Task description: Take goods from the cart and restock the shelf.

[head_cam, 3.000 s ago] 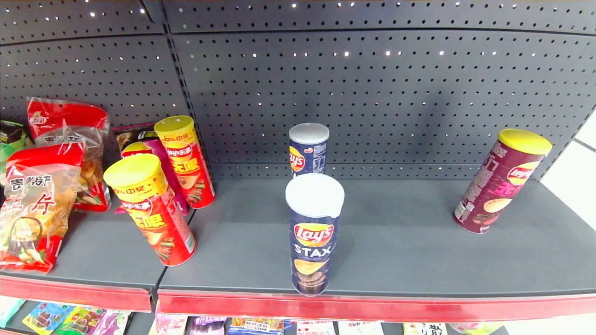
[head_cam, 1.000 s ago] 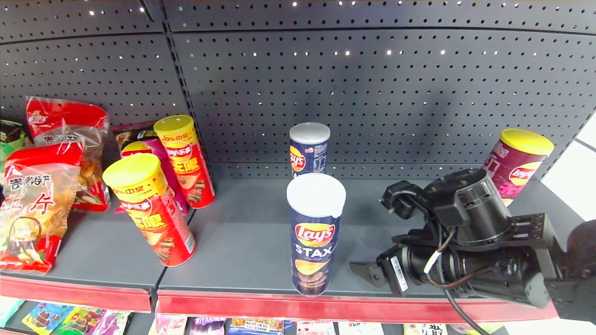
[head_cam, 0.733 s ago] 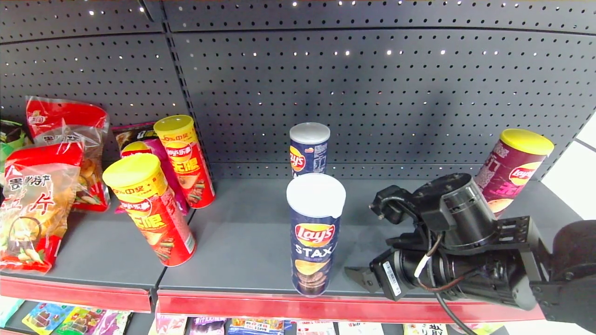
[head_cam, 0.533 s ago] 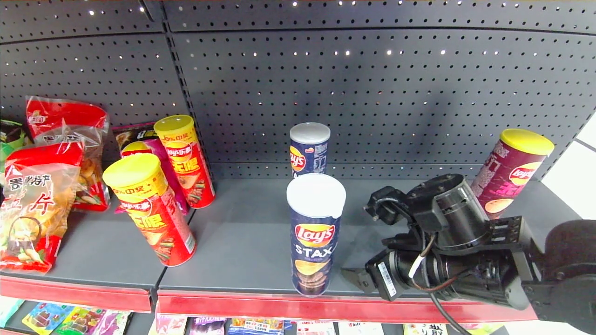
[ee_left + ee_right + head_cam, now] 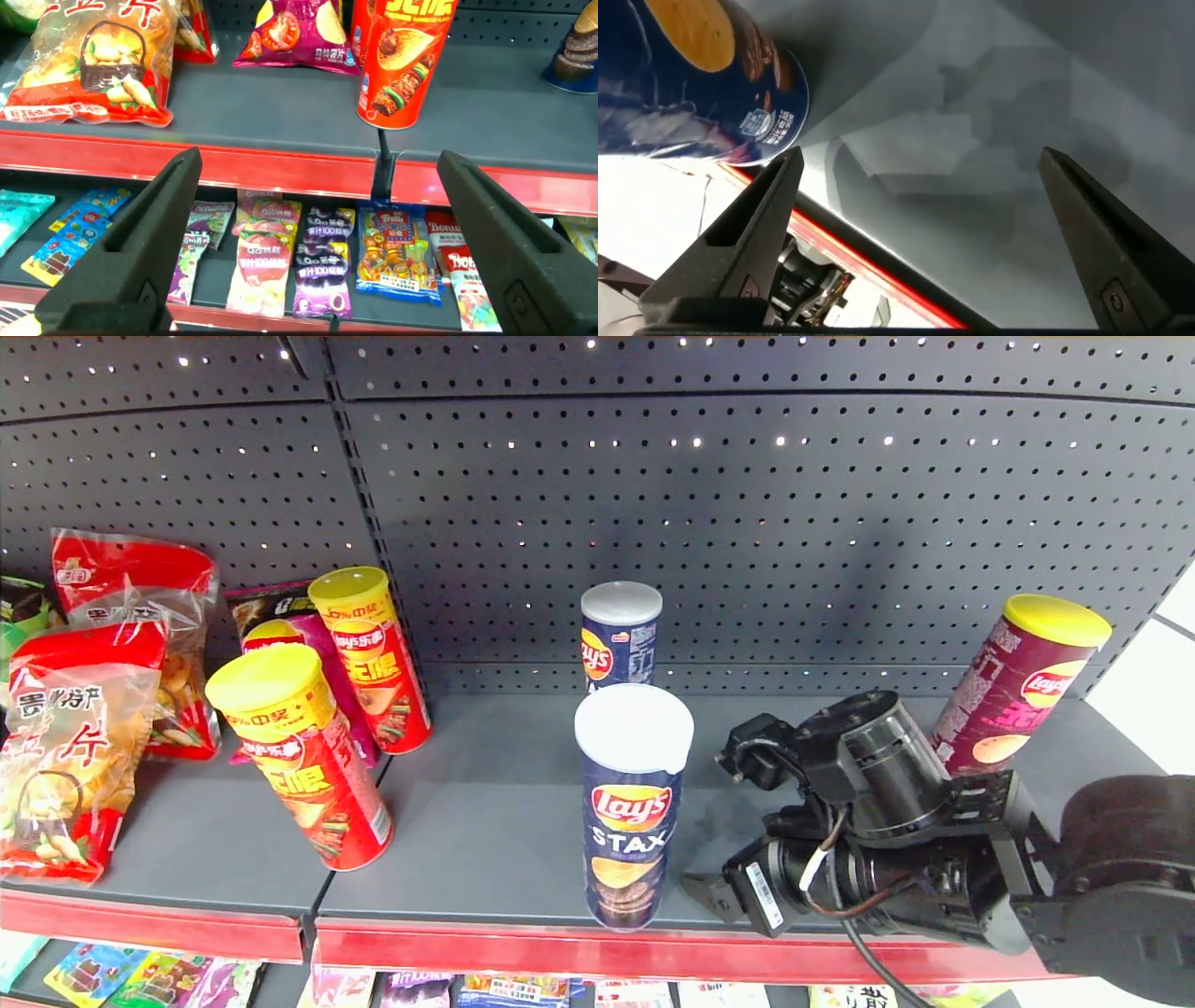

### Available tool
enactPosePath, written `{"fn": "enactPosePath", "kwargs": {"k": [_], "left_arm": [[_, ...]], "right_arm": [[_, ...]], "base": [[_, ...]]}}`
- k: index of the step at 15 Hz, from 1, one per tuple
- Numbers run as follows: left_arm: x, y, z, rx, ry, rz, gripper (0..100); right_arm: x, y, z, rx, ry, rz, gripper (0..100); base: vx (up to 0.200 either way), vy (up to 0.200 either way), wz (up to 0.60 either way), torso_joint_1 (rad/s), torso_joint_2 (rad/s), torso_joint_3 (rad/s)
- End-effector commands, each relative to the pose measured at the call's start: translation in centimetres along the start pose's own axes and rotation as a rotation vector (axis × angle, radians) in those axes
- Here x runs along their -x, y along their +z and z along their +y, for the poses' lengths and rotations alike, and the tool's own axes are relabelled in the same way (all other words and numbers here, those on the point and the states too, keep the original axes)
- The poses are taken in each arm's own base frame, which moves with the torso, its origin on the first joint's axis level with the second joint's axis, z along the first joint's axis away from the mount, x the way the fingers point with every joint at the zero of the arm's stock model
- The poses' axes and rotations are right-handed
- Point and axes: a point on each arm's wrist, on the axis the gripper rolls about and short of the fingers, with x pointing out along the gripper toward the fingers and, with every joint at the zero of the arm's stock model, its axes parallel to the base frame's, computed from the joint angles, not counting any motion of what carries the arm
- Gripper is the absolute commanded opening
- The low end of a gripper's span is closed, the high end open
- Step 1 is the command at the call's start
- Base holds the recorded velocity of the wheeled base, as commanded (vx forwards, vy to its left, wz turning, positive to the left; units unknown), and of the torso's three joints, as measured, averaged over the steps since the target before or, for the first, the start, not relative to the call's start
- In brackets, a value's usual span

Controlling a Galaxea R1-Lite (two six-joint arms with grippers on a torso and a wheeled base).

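A blue chip can [image 5: 630, 803] with a white lid stands at the front edge of the grey shelf [image 5: 485, 821], and a second blue can [image 5: 618, 630] stands behind it. My right gripper [image 5: 714, 896] lies low over the shelf's front edge, just right of the front can. In the right wrist view it [image 5: 920, 159] is open and holds nothing, with the blue can's base [image 5: 701, 84] off to one side. My left gripper [image 5: 320, 159] is open in front of the shelf's red lip [image 5: 280, 163], below a red can [image 5: 397, 56].
Two red cans with yellow lids [image 5: 299, 756] [image 5: 369, 658] and snack bags [image 5: 75, 747] stand on the shelf's left. A maroon can [image 5: 1013, 700] stands at the right, behind my right arm. Bare shelf lies between the blue and maroon cans. Packets [image 5: 318, 271] fill the lower shelf.
My right arm came in from the right and has moved left along the shelf's front edge towards the front blue can, uncovering more of the maroon can. The cans have not moved.
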Motion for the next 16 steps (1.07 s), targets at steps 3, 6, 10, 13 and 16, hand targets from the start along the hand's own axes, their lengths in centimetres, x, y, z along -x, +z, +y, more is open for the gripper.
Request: {"fn": "enactPosePath", "kwargs": {"k": [3, 6, 10, 13, 16], "left_arm": [[0.0, 0.0, 0.0, 0.000, 0.000, 0.001, 100], [0.0, 0.0, 0.0, 0.000, 0.000, 0.001, 100], [0.0, 0.0, 0.0, 0.000, 0.000, 0.000, 100], [0.0, 0.0, 0.0, 0.000, 0.002, 0.001, 100], [0.0, 0.0, 0.0, 0.000, 0.000, 0.001, 100]], "right_arm": [[-0.5, 0.4, 0.3, 0.016, 0.003, -0.001, 100], [-0.6, 0.3, 0.5, 0.031, 0.007, 0.005, 100], [-0.7, 0.5, 1.2, 0.044, 0.022, -0.001, 100], [-0.9, 0.3, 2.0, 0.061, 0.017, 0.001, 100], [-0.8, 0.3, 2.1, 0.066, 0.020, 0.001, 100]], "base": [[0.000, 0.000, 0.00, 0.000, 0.00, 0.000], [0.000, 0.000, 0.00, 0.000, 0.00, 0.000], [0.000, 0.000, 0.00, 0.000, 0.00, 0.000], [0.000, 0.000, 0.00, 0.000, 0.00, 0.000], [0.000, 0.000, 0.00, 0.000, 0.00, 0.000]]}}
